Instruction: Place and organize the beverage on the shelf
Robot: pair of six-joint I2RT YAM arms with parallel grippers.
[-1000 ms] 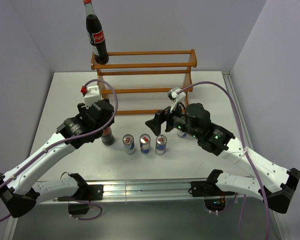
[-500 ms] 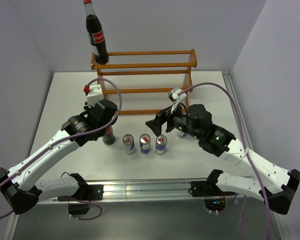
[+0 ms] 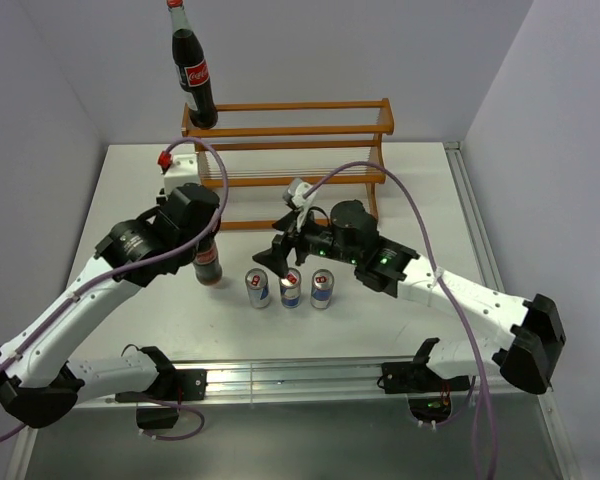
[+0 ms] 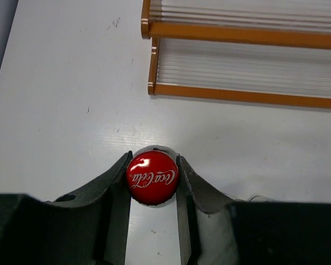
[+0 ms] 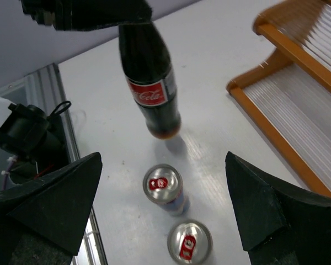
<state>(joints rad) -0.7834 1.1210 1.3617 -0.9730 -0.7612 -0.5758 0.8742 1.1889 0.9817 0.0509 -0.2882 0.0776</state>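
My left gripper (image 4: 153, 167) is shut on the red cap (image 4: 152, 178) of a dark cola bottle (image 3: 208, 266), held upright just off the table in front of the shelf's left end. In the right wrist view that bottle (image 5: 149, 83) hangs from the left gripper (image 5: 88, 11) above its shadow. My right gripper (image 5: 165, 204) stands open over the row of three silver-blue cans (image 3: 291, 289); two cans (image 5: 164, 186) (image 5: 189, 241) lie between its fingers (image 5: 55, 204), untouched. A second cola bottle (image 3: 194, 70) stands on the left of the top tier of the orange-brown shelf (image 3: 300, 130).
The shelf's lower slatted tiers (image 4: 243, 66) lie just beyond the held bottle and hold nothing. A metal rail (image 3: 290, 378) runs along the near table edge between the arm bases. Grey walls close in on both sides. Purple cables loop over both arms.
The left gripper has closed on the bottle's cap and raised it slightly. The right arm has swung left from the shelf's right side to above the cans, jaws still wide.
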